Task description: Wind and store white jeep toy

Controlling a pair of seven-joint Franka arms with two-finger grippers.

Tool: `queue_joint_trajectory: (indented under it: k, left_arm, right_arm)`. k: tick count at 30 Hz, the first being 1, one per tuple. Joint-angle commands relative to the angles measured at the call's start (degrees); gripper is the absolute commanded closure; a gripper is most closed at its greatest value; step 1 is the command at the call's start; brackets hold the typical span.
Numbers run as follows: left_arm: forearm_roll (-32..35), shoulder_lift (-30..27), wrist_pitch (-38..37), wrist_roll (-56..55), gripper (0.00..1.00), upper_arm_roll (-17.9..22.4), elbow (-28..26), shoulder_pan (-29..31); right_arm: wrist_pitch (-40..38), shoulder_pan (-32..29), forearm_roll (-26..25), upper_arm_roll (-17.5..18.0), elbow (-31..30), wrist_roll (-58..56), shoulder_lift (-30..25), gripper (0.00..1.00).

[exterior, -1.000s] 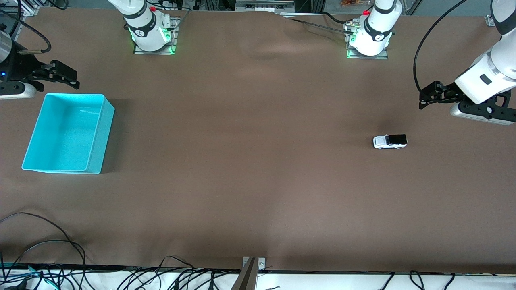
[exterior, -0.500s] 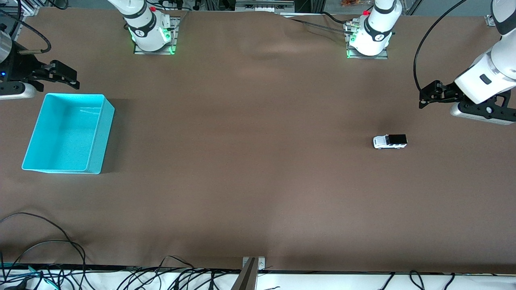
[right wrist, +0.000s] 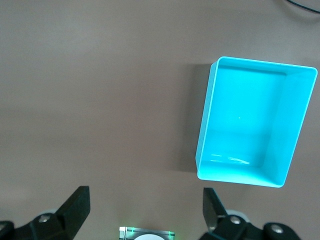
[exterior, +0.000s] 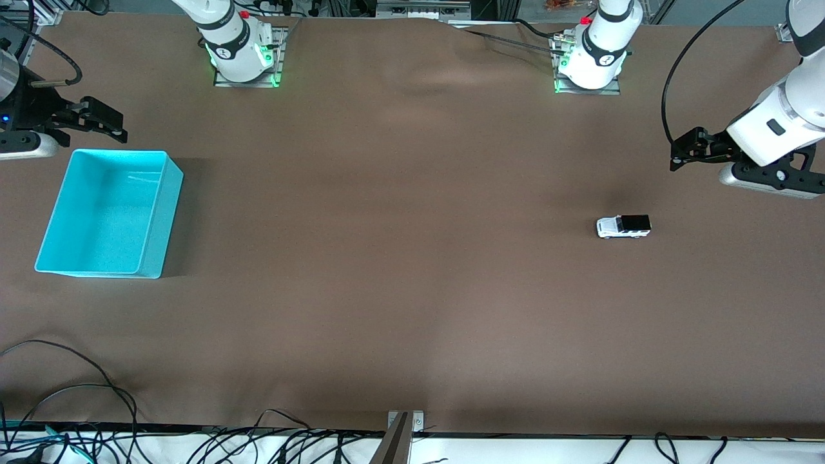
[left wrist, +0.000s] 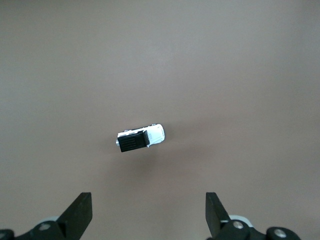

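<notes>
The white jeep toy (exterior: 623,226), tiny, with a black roof, stands on its wheels on the brown table toward the left arm's end; it also shows in the left wrist view (left wrist: 140,139). My left gripper (exterior: 684,155) is open and empty, up in the air over the table beside the jeep, toward the table's end. The turquoise bin (exterior: 71,267) sits empty at the right arm's end and also shows in the right wrist view (right wrist: 206,120). My right gripper (exterior: 103,122) is open and empty, up over the table beside the bin's edge that lies toward the robot bases.
The two arm bases (exterior: 242,55) (exterior: 590,61) stand along the table's edge farthest from the front camera. Loose cables (exterior: 77,393) lie at the table's nearest edge. A metal bracket (exterior: 401,428) sits at the middle of that edge.
My left gripper has drifted slightly upward in the front view. The jeep, the bin and the right arm have not moved.
</notes>
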Motion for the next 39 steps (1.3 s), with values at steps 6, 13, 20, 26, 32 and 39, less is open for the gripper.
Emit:
queue_joint_trajectory:
  k: [6,13,20,26,32,39]
  left_arm:
    - [-0.90,0.41,-1.31,1.08,0.00,-0.22,1.74,0.50]
    - [-0.90,0.59,-1.31,1.51,0.00,-0.31,1.65,0.59]
    - [-0.98,0.85,-1.31,5.55,0.00,-0.40,1.21,1.02]
    - [-0.98,1.82,-1.31,11.43,0.00,-0.40,0.77,2.69]
    - [-0.98,3.49,-1.31,19.78,0.00,-0.49,0.68,4.01]
    - [-0.98,6.21,-1.14,33.58,0.00,-0.75,-1.16,7.17]
  right_arm:
    - [-0.84,-0.31,-0.47,0.19,1.00,0.22,0.26,0.00]
    - [-0.84,-0.40,-0.56,0.19,1.00,0.22,0.35,0.00]
    - [-0.84,-0.40,-0.47,0.19,1.08,0.22,0.35,0.00]
    - [-0.84,-0.40,-0.47,0.19,1.00,0.22,0.35,0.00]
    - [-0.84,-0.31,-0.56,0.19,1.00,0.22,0.35,0.00]
    - [-0.84,-0.40,-0.56,0.19,1.00,0.22,0.35,0.00]
